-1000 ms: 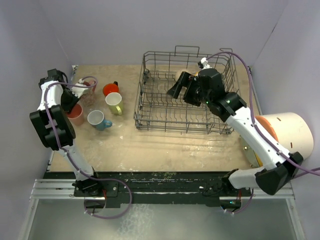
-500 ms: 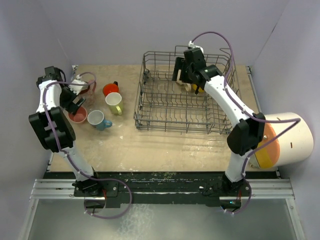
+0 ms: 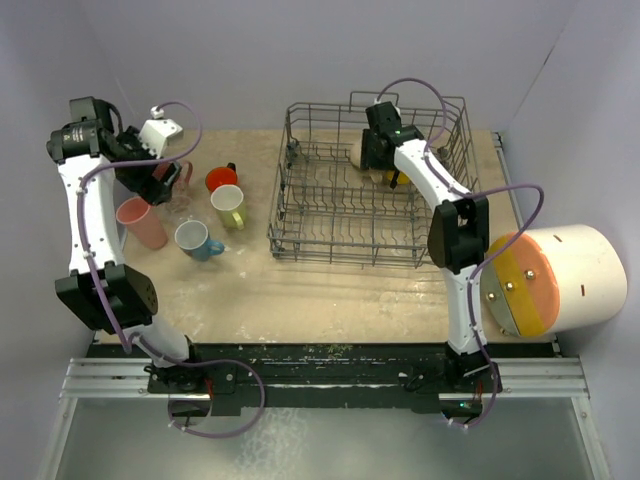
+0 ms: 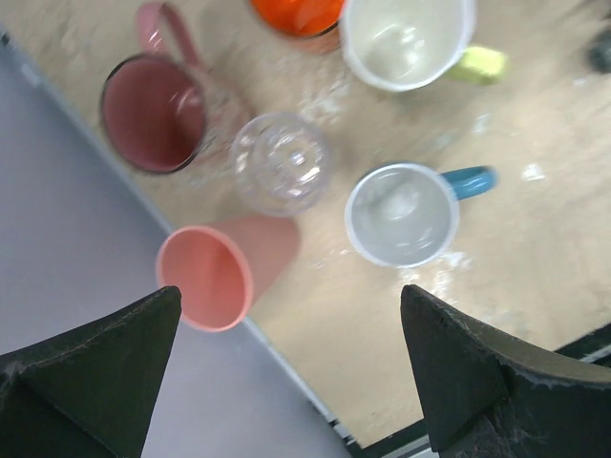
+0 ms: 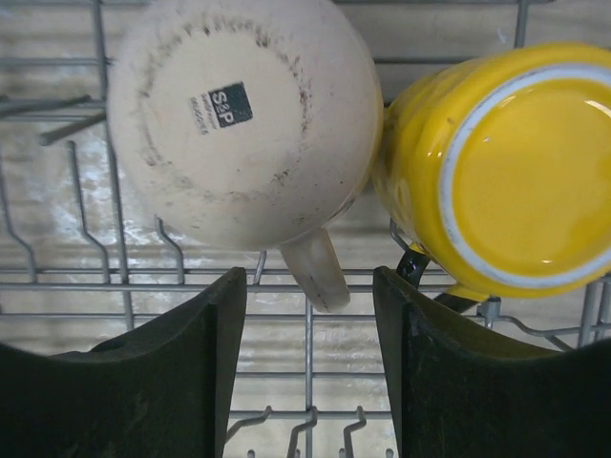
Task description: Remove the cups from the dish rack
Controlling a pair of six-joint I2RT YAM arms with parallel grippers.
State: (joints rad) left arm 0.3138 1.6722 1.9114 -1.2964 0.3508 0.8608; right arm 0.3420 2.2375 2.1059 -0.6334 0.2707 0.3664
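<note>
At the left of the table six cups sit close together, already out of the rack. They are a pink mug, a clear glass, a pink tumbler at the very edge, a blue mug, a pale green mug and an orange cup. The left fingers hang above them, spread wide and holding nothing, probably to stay clear of the rims.

Further right, the dish rack holds a beige mug and a yellow mug, both bottom-up to drain and touching. The right fingers are down inside the rack, apart and gripping nothing. The beige mug's handle points into the gap between them. That handle looks like the intended hold, as the body seems too broad.
</note>
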